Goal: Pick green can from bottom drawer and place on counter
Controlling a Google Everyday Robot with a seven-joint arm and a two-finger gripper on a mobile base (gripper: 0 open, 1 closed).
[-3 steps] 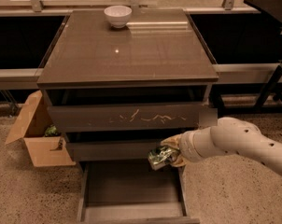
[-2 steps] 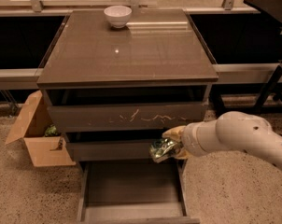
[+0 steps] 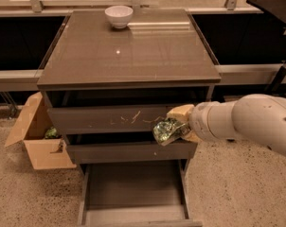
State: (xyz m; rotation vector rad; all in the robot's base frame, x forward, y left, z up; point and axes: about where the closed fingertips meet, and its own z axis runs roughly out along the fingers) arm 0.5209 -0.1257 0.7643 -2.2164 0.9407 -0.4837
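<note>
Speckled floor (image 3: 237,188) surrounded the open bottom drawer (image 3: 133,188); our gripper (image 3: 178,126) clasped the green can (image 3: 165,130) before the scratched drawer (image 3: 95,119). We judged it the lifting step: next, rise above the counter (image 3: 129,56) edge.

green can (image 3: 165,130): shiny green with silver glints is being shown, in a crumpled pattern.
gripper (image 3: 179,125): pale tan fingers are being seen clamped about the green can, in front of the top drawer's right end.
arm (image 3: 247,122): a plain off-white shell is being shown.
counter (image 3: 129,51): glossy grey-brown is being displayed, with faint pale reflections.
top drawer (image 3: 110,119): dark grey-brown is being marked by pale scratches.
bottom drawer (image 3: 133,186): plain dark grey-brown is being shown.
bowl (image 3: 119,16): white is being shown.
cardboard box (image 3: 36,138): light brown is being shown.
floor (image 3: 228,188): speckled beige is being displayed.
</note>
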